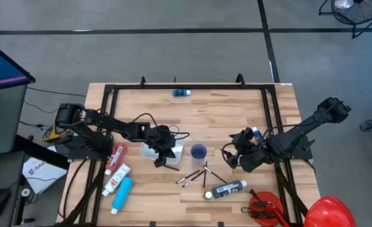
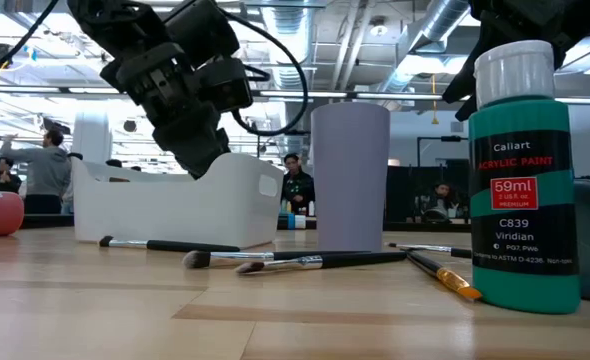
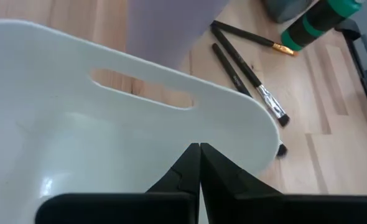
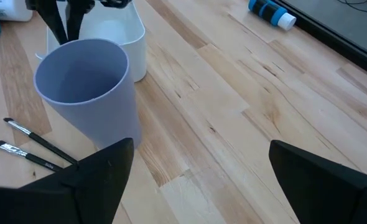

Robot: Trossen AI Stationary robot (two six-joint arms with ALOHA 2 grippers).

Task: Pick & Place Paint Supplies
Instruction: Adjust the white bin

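My left gripper is shut with nothing between its fingers; it points down, its tips over the white bin. My right gripper stands open above bare wood, right of the lavender cup. Thin dark brushes lie flat on the table in front of the cup and bin. Beside them a dark paint bottle with a white cap lies on its side. Left of the bin lie a red tube, a white tube with a red label and a light blue one.
A small blue bottle lies at the table's far edge. A red tool with a black handle and a red dome sit at the near right corner. A black frame runs along the far, left and right edges.
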